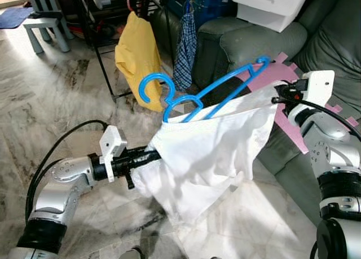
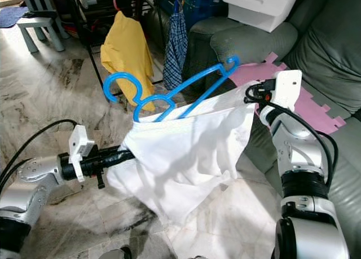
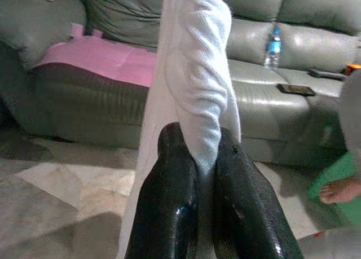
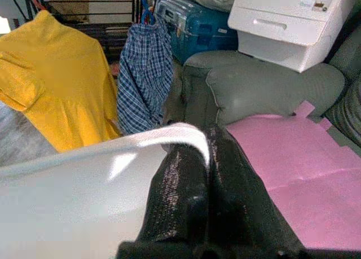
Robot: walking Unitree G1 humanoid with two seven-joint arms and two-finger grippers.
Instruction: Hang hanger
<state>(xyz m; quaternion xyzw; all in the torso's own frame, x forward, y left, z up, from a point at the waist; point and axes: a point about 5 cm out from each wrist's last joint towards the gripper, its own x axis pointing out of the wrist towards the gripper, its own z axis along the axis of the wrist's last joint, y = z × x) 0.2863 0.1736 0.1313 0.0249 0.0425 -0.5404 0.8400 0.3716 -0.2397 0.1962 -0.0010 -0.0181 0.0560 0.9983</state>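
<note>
Silver robot arms reach forward from the bottom of the head views, holding a white garment (image 1: 208,152) stretched between them above a marble floor (image 1: 67,101). On the left, the left gripper (image 3: 198,174) has its two black fingers closed on a bunched fold of the white cloth. On the right, the right gripper (image 4: 206,157) is clamped shut on the cloth's upper hem, near the arm of a grey-green sofa (image 1: 254,44).

A blue hanger (image 1: 194,98) sits partly inside the garment's top opening. Its hook and one shoulder stick out above the cloth, tilted toward the left. Neither gripper touches the hanger itself; the cloth seems to carry it.

Behind, a dark clothes rack (image 1: 107,61) already holds a yellow shirt (image 1: 138,58) and a blue checked garment (image 1: 185,44). A pink mat (image 1: 271,78) lies on the sofa, with a white box (image 1: 271,5) above.

Hanging this well probably means keeping the cloth taut so the hanger cannot slide out, then raising both arms together until the hook clears the rack's rail. The hook looks loose and could swing.

From the left wrist, a water bottle (image 3: 273,46) and a dark flat object stand out on the sofa seat, along with a person's bare foot (image 3: 338,190) on the floor. From the right wrist, the rack's clothes appear close up.
</note>
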